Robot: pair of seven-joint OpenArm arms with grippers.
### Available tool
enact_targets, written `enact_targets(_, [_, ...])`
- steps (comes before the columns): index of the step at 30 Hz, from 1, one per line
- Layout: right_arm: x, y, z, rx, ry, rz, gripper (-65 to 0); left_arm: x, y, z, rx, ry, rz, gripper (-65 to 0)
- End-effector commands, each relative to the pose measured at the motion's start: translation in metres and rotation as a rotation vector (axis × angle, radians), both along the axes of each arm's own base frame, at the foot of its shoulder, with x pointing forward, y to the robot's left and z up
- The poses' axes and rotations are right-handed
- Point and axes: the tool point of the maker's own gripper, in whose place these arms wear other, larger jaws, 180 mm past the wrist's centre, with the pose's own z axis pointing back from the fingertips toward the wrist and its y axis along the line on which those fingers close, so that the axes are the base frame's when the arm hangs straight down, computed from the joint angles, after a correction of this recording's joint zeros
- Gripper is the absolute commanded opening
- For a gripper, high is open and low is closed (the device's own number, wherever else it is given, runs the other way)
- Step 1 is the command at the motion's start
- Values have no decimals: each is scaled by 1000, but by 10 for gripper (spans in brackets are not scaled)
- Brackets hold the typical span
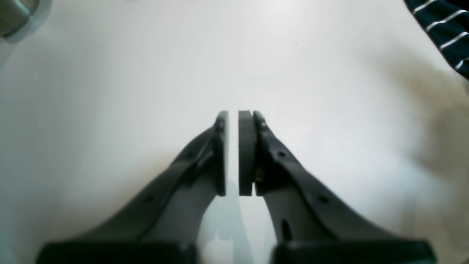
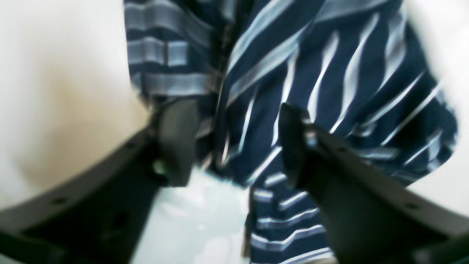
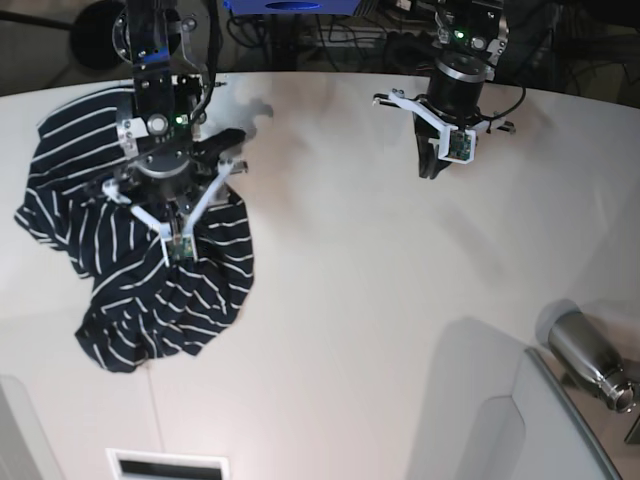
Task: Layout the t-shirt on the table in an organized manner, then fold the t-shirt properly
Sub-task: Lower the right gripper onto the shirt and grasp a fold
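Note:
The t-shirt [image 3: 150,270], dark navy with thin white stripes, lies crumpled in a heap on the left side of the white table [image 3: 350,300]. My right gripper [image 3: 175,195] hangs directly over the heap. In the right wrist view the right gripper [image 2: 234,113] is open, its jaws wide apart, with blurred striped t-shirt [image 2: 329,73] fabric between and beyond them. My left gripper [image 3: 430,165] hovers over bare table at the back right, well away from the cloth. Seen from the left wrist, the left gripper [image 1: 233,117] is shut and empty, and a t-shirt [image 1: 447,29] corner shows at top right.
A metal bottle [image 3: 590,360] lies at the right edge beside a grey tray-like panel [image 3: 540,430]. A white slotted plate [image 3: 165,465] sits at the front edge. A thin dark seam [image 3: 155,400] runs forward from the shirt. Cables and arm bases crowd the far edge.

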Motion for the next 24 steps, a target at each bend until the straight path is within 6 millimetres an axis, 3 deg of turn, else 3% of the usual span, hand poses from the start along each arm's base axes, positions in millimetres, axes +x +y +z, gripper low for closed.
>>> enact_targets(1, [20, 1, 15, -2, -61, 0, -261, 3, 0, 8, -2, -35, 1, -602])
enact_targets(5, [50, 4, -1, -16, -29, 15, -285, 1, 2, 7, 1, -31, 6, -602])
enact_targets(10, [64, 4, -31, -28, 55, 9, -338, 1, 4, 7, 3, -30, 9, -602])
enact_targets(14, [64, -17, -31, -33, 20, -115, -351, -1, 4, 5, 10, -24, 7, -602])
enact_targets(21, [42, -18, -47, -39, 64, -117, -357, -6, 7, -9, 8, 11, 14, -602])
enact_targets(24, [38, -18, -45, -38, 57, -119, -357, -6, 7, -9, 8, 11, 14, -602])
